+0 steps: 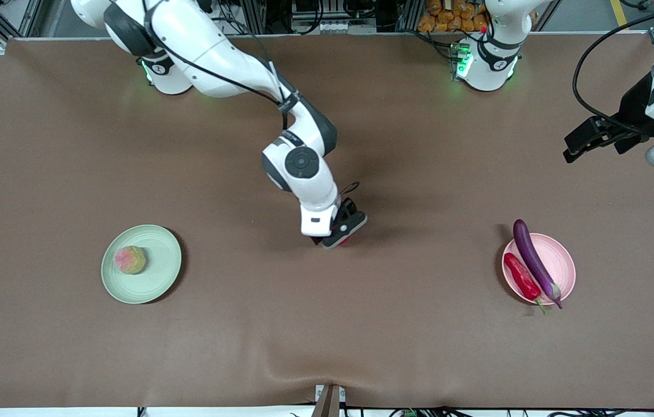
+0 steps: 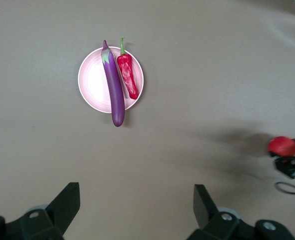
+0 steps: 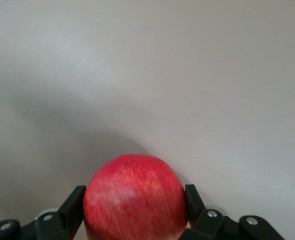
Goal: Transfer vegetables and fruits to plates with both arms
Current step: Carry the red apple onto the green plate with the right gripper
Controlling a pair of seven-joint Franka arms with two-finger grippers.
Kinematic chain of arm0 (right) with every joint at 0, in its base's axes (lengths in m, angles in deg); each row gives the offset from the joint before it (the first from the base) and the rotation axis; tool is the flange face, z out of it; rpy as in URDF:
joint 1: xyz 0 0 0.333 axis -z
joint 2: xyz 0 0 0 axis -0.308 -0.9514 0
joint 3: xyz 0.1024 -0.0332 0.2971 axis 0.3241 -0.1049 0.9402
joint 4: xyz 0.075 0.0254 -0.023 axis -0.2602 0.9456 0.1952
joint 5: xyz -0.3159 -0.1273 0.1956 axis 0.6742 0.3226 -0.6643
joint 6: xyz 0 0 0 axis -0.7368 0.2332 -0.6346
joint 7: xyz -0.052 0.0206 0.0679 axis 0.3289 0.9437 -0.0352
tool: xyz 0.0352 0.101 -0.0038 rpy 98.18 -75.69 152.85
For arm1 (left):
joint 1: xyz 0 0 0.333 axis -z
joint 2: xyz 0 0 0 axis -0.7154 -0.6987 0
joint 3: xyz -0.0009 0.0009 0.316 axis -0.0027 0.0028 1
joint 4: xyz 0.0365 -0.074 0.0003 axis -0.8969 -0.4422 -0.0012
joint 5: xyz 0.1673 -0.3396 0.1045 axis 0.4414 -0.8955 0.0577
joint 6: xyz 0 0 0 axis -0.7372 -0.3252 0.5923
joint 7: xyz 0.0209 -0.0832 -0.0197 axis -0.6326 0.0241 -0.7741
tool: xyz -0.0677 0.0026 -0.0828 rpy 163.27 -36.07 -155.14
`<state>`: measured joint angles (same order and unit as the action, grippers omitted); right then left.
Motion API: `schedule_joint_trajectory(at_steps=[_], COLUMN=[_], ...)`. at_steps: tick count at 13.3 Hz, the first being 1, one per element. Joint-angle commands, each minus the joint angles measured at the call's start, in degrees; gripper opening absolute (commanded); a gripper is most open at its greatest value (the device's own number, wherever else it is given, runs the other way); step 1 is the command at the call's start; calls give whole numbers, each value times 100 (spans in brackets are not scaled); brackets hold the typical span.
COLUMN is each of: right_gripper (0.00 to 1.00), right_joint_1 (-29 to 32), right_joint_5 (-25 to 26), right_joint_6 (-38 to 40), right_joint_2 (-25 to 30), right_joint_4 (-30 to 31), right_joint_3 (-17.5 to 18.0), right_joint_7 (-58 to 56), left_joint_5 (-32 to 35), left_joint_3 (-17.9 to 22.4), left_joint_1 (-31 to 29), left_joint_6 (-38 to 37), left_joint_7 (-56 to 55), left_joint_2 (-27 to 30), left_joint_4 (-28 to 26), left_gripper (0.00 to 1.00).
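My right gripper (image 1: 341,234) is low over the middle of the table, shut on the round red apple (image 3: 135,175), one finger on each side. The apple barely shows under it in the front view (image 1: 345,241). The peach (image 1: 130,259) lies on the pale green plate (image 1: 159,278) toward the right arm's end. The purple eggplant (image 1: 532,258) and the red chili (image 1: 522,278) lie side by side on the pale pink plate (image 1: 561,263) toward the left arm's end. My left gripper (image 1: 570,153) hangs open and empty, high above that end of the table, and waits.
The left wrist view shows the pink plate (image 2: 92,80) with the eggplant (image 2: 114,85) and chili (image 2: 128,75), and farther off the right gripper (image 2: 290,162) with the apple (image 2: 282,145). Brown mat (image 1: 327,324) covers the table.
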<state>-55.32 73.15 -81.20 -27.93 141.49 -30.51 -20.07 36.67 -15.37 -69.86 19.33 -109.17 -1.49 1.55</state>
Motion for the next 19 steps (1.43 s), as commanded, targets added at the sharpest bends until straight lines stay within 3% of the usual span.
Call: schedule_joint_trajectory(at_steps=[1, 4, 8, 9, 11, 12, 13, 15, 16, 18, 19], right_gripper=[8, 10, 10, 10, 10, 11, 19, 25, 36, 87, 100], right_joint_1=[660, 1633, 2742, 2962, 3262, 3368, 3534, 3764, 3799, 3782, 3764], right_joint_5=[-8, -8, -174, -271, -289, -272, -272, -298, -307, -324, -324], right_joint_6=[846, 1803, 2356, 2647, 2782, 2782, 2782, 2721, 2711, 2554, 2553], right_joint_2=[854, 1304, 1348, 1339, 1287, 1278, 1243, 1059, 1014, 944, 970], right_joint_4=[134, 318, 679, 714, 723, 723, 732, 732, 732, 758, 802], right_joint_3=[117, 117, 126, 117, 100, 91, 82, 91, 91, 74, 47], right_joint_7=[-61, -122, -1632, -1791, -2221, -2458, -2696, -3179, -3268, -3339, -3357], left_joint_5=[-118, -118, -136, -127, -170, -240, -276, -276, -276, -276, -276], left_joint_3=[-21, -12, 92, 493, 1976, 2400, 2666, 3071, 3081, 3082, 3082], left_joint_1=[-69, -69, 9, 471, 1718, 2037, 2301, 2663, 2656, 2664, 2664], left_joint_6=[-158, -316, -334, -334, -412, -465, -448, -274, -55, 132, 123], left_joint_7=[142, 177, 335, 344, 545, 755, 766, 766, 784, 775, 775], left_joint_2=[13, 39, -14, 30, 117, 162, 275, 565, 723, 917, 935], left_joint_4=[150, 195, 195, 195, 134, 29, -155, -629, -901, -1123, -1124], left_gripper=[100, 100, 100, 100, 100, 100, 100, 100, 100, 100, 100])
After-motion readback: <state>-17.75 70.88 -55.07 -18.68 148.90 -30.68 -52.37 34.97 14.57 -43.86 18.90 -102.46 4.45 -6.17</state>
